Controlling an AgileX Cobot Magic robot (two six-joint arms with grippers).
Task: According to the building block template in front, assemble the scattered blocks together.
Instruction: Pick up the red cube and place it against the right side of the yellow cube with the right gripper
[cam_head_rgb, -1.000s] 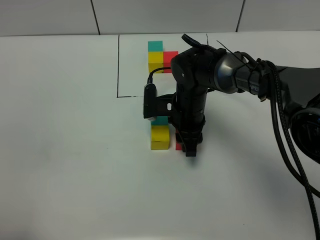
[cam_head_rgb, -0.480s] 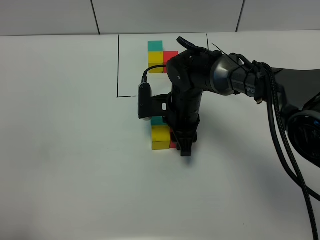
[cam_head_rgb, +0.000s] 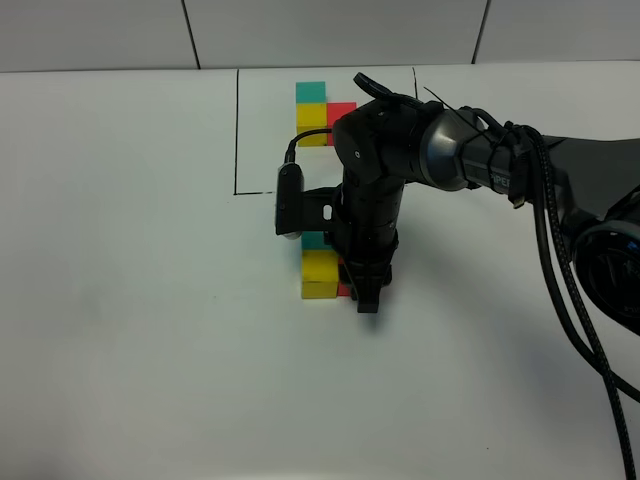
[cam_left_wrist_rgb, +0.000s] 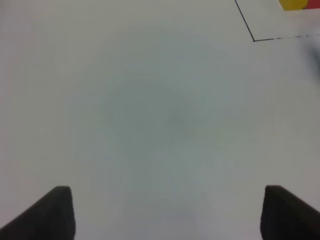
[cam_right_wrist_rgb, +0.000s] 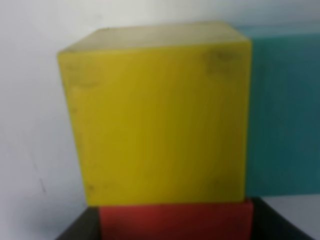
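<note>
- Step in hand, by my reading: seating the red cube (cam_right_wrist_rgb: 172, 219) against the side of the yellow cube (cam_head_rgb: 321, 274) to finish the L.
- Right gripper (cam_head_rgb: 367, 300) is down at the table (cam_head_rgb: 130, 300), hard beside the yellow cube. Right wrist view shows the red cube low in frame between dark finger edges, touching the yellow face; it looks gripped.
- From the high camera the red cube is only a sliver at the yellow cube's right edge; the arm covers the rest.
- Teal cube (cam_head_rgb: 318, 241) sits directly behind the yellow one, apparently touching; wrist view agrees (cam_right_wrist_rgb: 282, 110).
- Building block template (cam_head_rgb: 322, 113) lies at the far end of the table inside the black drawn outline (cam_head_rgb: 236, 130): teal behind yellow, red to yellow's right.
- To do it well: keep the red face square and flush to the yellow, level with it front to back as the template has it; release without nudging the yellow or teal out of line, then lift straight up.
- Risk: sideways push could shift the yellow-teal pair.
- Left gripper (cam_left_wrist_rgb: 165, 212): fingers spread wide, nothing between them, over bare table near the outline's corner.
- Containers: none present; the drawn outline encloses only the template.
</note>
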